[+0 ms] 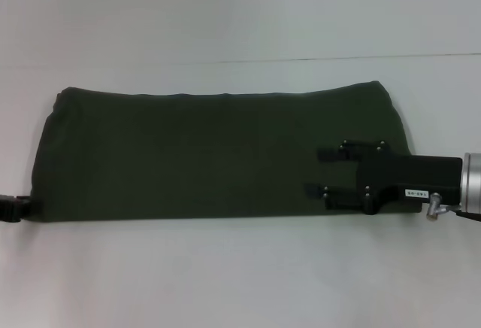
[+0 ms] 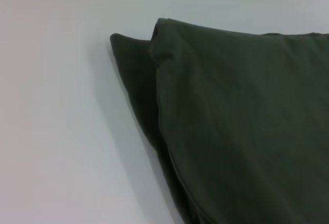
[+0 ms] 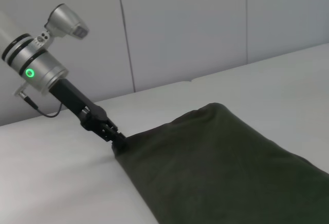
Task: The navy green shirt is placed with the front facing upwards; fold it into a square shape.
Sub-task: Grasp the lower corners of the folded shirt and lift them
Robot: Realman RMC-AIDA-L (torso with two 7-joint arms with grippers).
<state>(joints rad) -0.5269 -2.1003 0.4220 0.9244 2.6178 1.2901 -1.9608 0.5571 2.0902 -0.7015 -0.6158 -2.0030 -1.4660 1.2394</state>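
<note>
One navy green shirt (image 1: 218,155), two tools on show. The shirt lies on the white desk (image 1: 240,283) as a long folded band, plain green side up, stacked layers visible at its left end in the left wrist view. The right tool (image 1: 319,170) hovers over the shirt's right end, its two black fingers (image 1: 334,153) spread apart with nothing between them. Over at the near left corner, the left tool (image 3: 119,142) has its tip right at the cloth's corner; whether it pinches the fabric, I cannot tell.
</note>
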